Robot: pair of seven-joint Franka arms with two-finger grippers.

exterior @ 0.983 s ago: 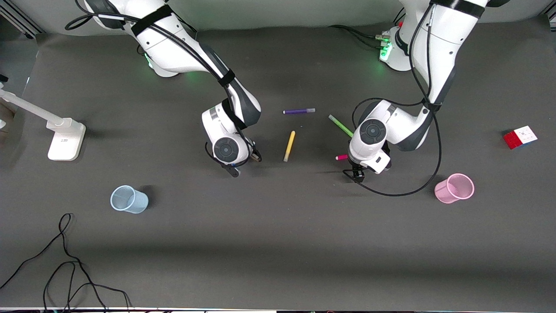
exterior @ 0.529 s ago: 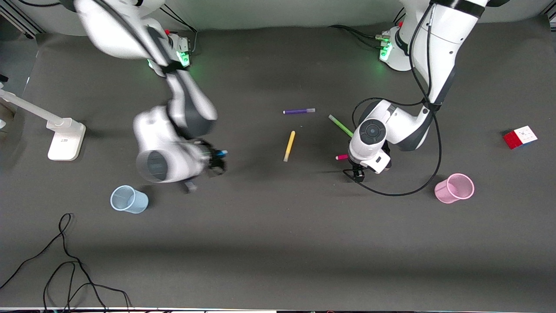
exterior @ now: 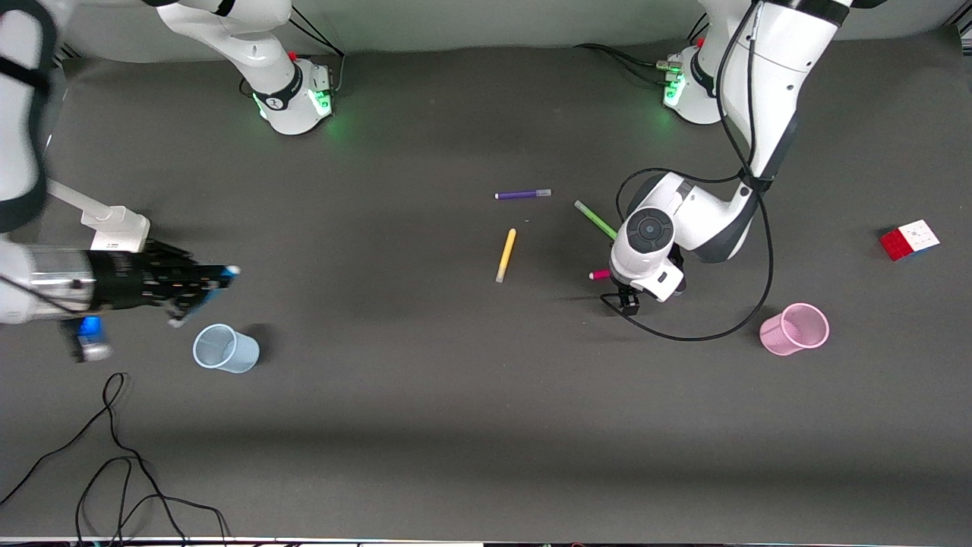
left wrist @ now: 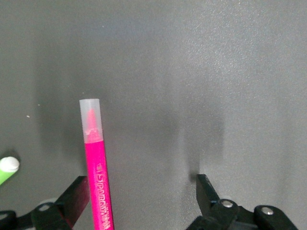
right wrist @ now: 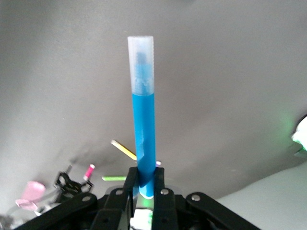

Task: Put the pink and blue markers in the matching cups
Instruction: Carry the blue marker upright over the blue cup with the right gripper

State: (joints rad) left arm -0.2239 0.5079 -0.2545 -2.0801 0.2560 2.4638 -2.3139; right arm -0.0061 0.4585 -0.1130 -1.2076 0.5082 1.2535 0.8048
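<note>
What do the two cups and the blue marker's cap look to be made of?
Blue cup: apparently thin translucent plastic, since the dark table shows faintly through its wall. Pink cup: probably plastic too, with a fine mesh-like, matte texture. The blue marker, clamped in the right hand, has a frosted, semi-clear cap, likely plastic: the tip shows through it.

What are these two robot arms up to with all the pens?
They are sorting markers into cups by color. The right gripper is shut on the blue marker, held above the table near the light blue cup. The left gripper is open around the pink marker, which lies on the table. The pink cup stands nearby, nearer the front camera.
</note>
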